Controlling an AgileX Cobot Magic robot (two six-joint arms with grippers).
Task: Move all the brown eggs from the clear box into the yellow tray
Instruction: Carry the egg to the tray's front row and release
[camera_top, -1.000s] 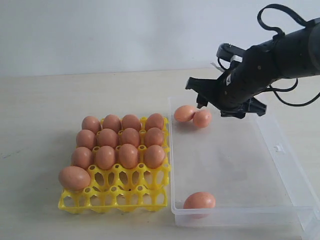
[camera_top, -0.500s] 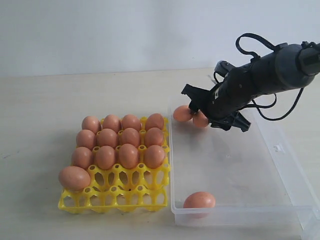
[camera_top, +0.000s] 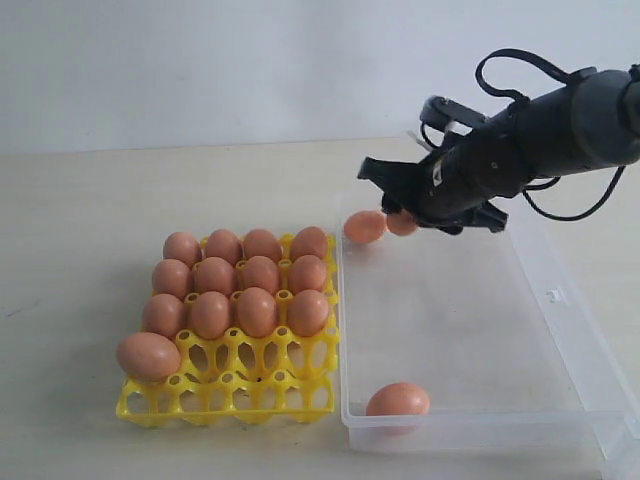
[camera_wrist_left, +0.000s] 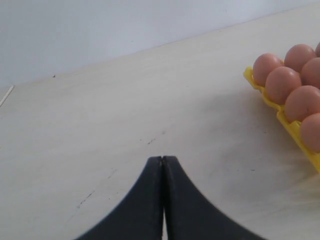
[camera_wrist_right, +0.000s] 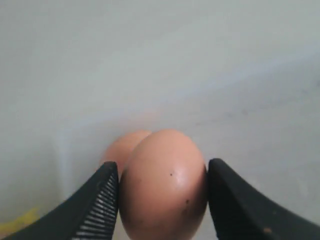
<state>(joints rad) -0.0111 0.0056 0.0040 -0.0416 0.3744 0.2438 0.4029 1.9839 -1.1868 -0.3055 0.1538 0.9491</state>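
My right gripper (camera_top: 405, 216) is at the back left corner of the clear box (camera_top: 470, 330), shut on a brown egg (camera_top: 402, 223). In the right wrist view both fingers press the sides of this egg (camera_wrist_right: 163, 182), and a second egg (camera_wrist_right: 119, 148) lies just behind it. That second egg (camera_top: 364, 226) rests in the box corner, and a third (camera_top: 397, 400) lies by the front wall. The yellow tray (camera_top: 225, 400) holds several eggs, one (camera_top: 148, 355) lying across its front left corner. My left gripper (camera_wrist_left: 163, 159) is shut and empty over bare table beside the tray (camera_wrist_left: 300, 135).
The tray and the box stand side by side on a pale wooden table, the box on the right. The tray's front row of cups (camera_top: 260, 385) is open. The right arm's black cable (camera_top: 520, 60) loops above the box.
My right gripper came down onto the egg pair in the box corner, its jaws narrowed onto the right-hand egg, and that egg now sits slightly higher. The second egg in the corner has shifted slightly left and turned; the other eggs have not moved.
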